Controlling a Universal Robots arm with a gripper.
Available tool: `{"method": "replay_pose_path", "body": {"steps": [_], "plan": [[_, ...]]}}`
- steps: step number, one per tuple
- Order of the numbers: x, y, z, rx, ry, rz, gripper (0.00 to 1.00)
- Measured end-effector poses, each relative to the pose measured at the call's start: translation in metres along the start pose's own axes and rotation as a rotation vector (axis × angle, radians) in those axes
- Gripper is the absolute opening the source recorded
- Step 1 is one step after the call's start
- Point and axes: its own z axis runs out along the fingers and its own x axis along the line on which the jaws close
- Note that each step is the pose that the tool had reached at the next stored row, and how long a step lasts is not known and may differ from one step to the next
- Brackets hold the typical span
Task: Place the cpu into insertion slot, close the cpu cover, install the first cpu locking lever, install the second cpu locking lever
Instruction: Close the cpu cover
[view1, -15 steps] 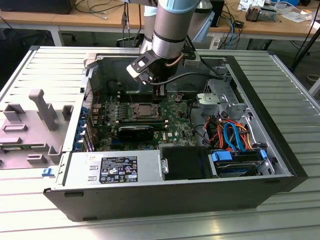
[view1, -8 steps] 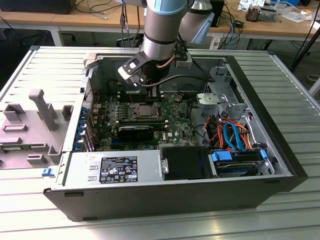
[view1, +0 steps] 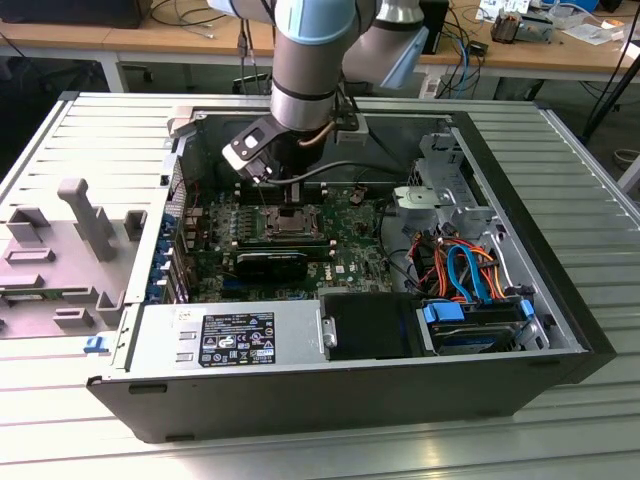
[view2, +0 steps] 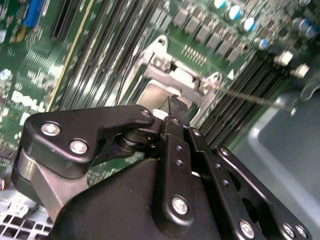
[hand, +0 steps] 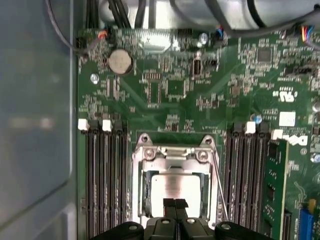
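The cpu (hand: 176, 187) shows its dull silver top inside the insertion slot (hand: 137, 185) on the green motherboard. The cpu cover (hand: 172, 154), a silver frame, lies down around the chip. A thin wire locking lever (hand: 218, 182) runs along one side of the socket; in the second wrist view the lever (view2: 250, 96) sticks out away from the socket (view2: 175, 80). My gripper (hand: 175, 204) hangs right over the socket's edge with its black fingertips (view2: 174, 106) pressed together, nothing seen between them. In the exterior view the gripper (view1: 291, 200) sits just above the socket (view1: 290, 224).
Long black memory slots (hand: 102, 185) flank the socket on both sides. The open case holds a power supply box (view1: 235, 335), a drive cage with blue and orange cables (view1: 470, 275), and a grey case wall (hand: 35, 125) close by. A grey fixture (view1: 80, 230) lies outside, at the exterior view's left.
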Motion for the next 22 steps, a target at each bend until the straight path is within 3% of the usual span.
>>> {"method": "replay_pose_path", "body": {"steps": [3,12,22], "plan": [[0.0002,-0.0073,0.0038,-0.0011,0.0,-0.002,0.11],[0.0004,-0.0188,0.0094,-0.0017,0.0,-0.004,0.11],[0.0004,-0.0205,0.0117,-0.0017,0.001,-0.005,0.11]]}}
